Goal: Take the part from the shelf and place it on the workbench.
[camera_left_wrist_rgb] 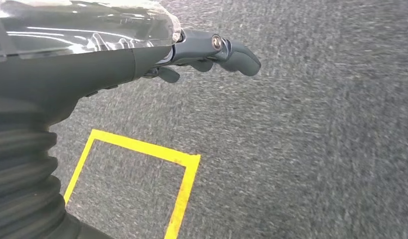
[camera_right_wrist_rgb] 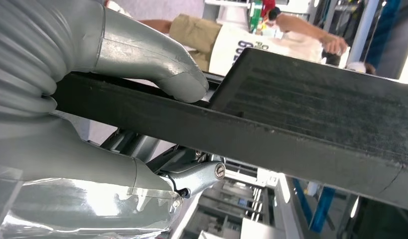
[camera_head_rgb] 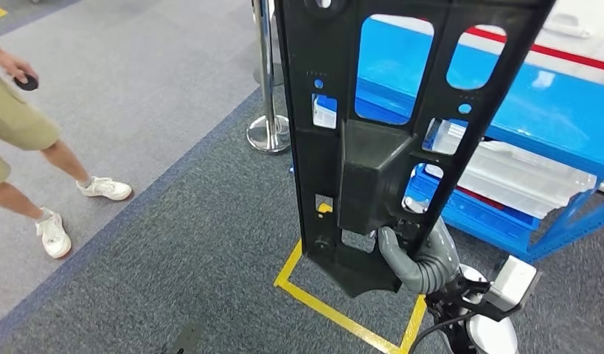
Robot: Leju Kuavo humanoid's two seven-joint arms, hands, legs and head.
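- Right hand (camera_head_rgb: 417, 258) grips the black plastic panel (camera_head_rgb: 387, 133) near its lower end, thumb (camera_right_wrist_rgb: 157, 64) pressed on one face, fingers behind; the panel stands upright, held off the grey carpet (camera_head_rgb: 210, 243)
- Left hand (camera_left_wrist_rgb: 211, 52) hangs over the carpet, holding nothing, fingers loosely apart
- Step in hand appears to be carrying: the part is off the blue shelf (camera_head_rgb: 549, 118), which stands just beside; no workbench is in sight
- Next move calls for turning toward the workbench, keeping the tall panel clear of the chrome stanchion (camera_head_rgb: 268, 110) and the person (camera_head_rgb: 26, 147) standing near
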